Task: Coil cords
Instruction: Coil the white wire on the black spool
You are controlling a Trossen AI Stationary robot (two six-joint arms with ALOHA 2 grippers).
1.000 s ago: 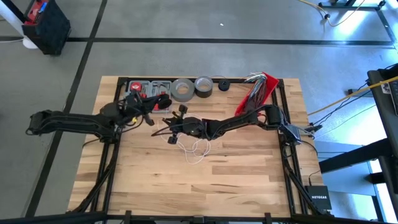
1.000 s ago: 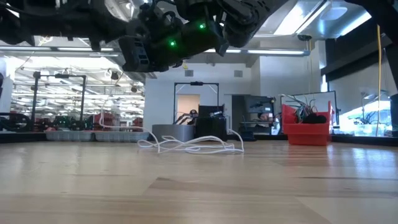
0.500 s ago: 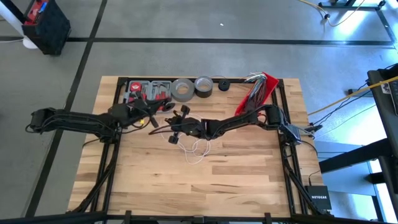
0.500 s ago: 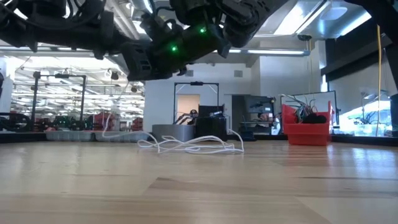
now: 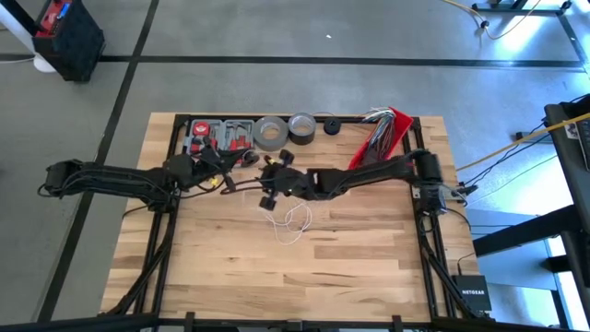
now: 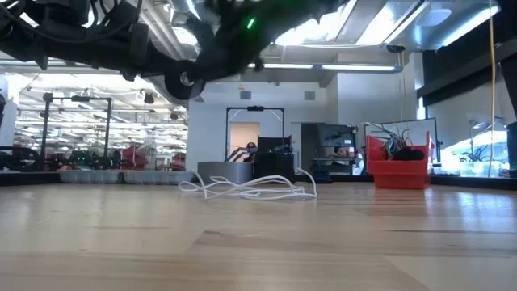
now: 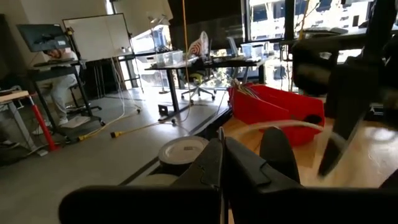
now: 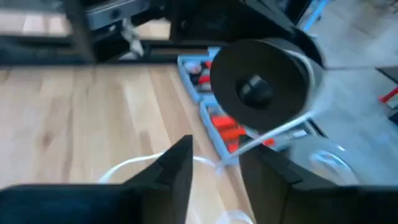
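The thin white cord lies mostly as a loose pile on the wooden table's middle. One strand rises from the pile toward my left gripper, which hangs level above the table's far left part, shut. My right gripper hovers just right of it, above the pile, open. The strand passes between its fingers; I cannot tell whether it touches them. My left gripper pinches the white cord between its two fingers, at their free ends. The fingers come level, pointing toward the table's right. From there a strand runs on clear of the table toward my right gripper.
Along the far edge stand a tool tray, two grey tape rolls, a small black disc and a red bin of wires. Bare wood spreads over the near half.
My right gripper has opened, risen and drawn back a little toward the far edge and the right. The cord pile has stayed where it was on the table.
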